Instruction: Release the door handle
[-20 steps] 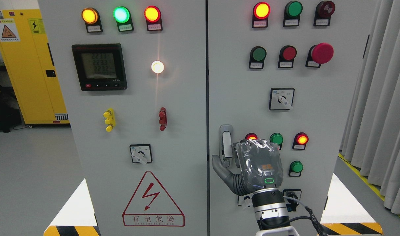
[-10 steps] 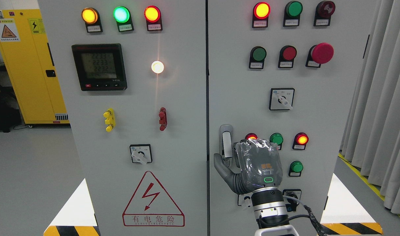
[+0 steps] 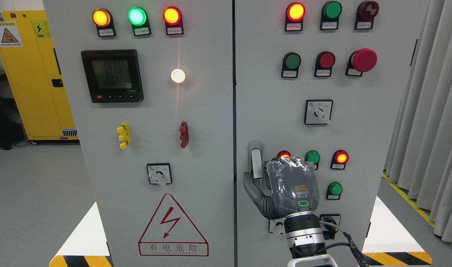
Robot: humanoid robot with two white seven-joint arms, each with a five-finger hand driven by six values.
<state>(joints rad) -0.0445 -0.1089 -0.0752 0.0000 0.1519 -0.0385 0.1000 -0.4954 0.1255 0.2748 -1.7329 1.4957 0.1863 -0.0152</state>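
Door handle: the grey door handle (image 3: 255, 158) stands upright at the left edge of the right cabinet door (image 3: 359, 133).
Right hand: the right hand (image 3: 285, 187) is right at the lower part of the handle, its back facing us.
Fingers: hidden behind the hand, so I cannot tell if they grip; only the thumb (image 3: 251, 183) shows, pointing up beside the handle's bottom.
Nearby: a red lamp (image 3: 284, 154) glows just above the hand.

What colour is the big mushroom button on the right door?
Red mushroom button, head view.
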